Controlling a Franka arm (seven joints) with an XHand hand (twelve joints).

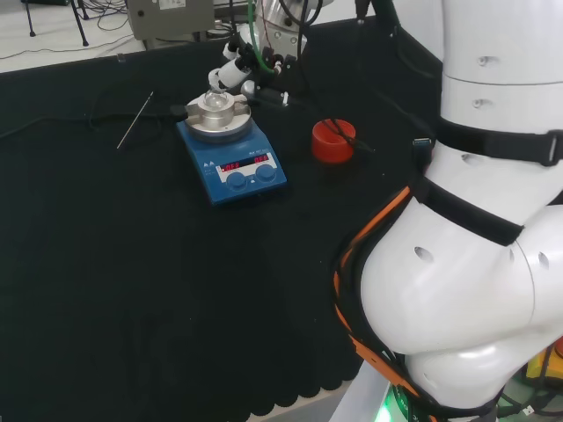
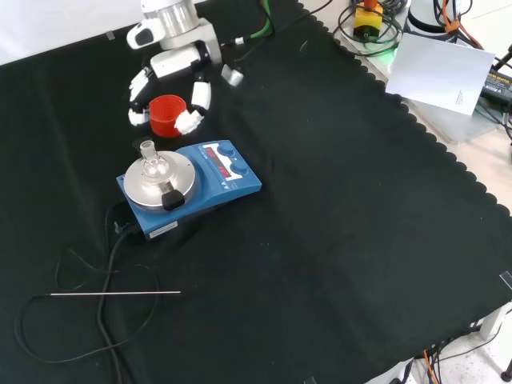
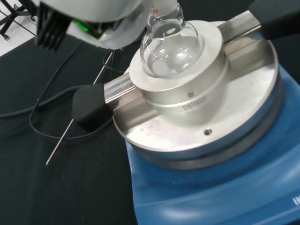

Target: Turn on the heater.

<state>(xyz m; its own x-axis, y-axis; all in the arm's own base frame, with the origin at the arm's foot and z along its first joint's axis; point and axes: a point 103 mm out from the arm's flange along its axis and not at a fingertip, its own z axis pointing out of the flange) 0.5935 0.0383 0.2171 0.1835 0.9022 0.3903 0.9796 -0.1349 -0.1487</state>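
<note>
The heater [image 2: 192, 188] is a blue hotplate unit with a round silver top plate, standing left of centre on the black cloth [image 2: 336, 240] in the front view. Its sloped front panel carries two red lit displays and two blue knobs [image 1: 238, 179]. A metal block sits on the plate and cradles a clear round-bottomed flask [image 3: 171, 47]; handles with black grips [image 3: 89, 108] project from the block on either side. A black cable [image 2: 96, 320] runs from the unit across the cloth, and a thin metal rod [image 2: 116, 294] lies flat nearby.

The hand [image 2: 172, 68] hangs above the far side of the heater in the front view, clear of a red ribbed ring [image 2: 167, 114]. Its fingers are spread and only slightly bent, reaching down above the flask. They grasp nothing. There is no contact with the ring. The hand is clear of the heater's knobs.
</note>
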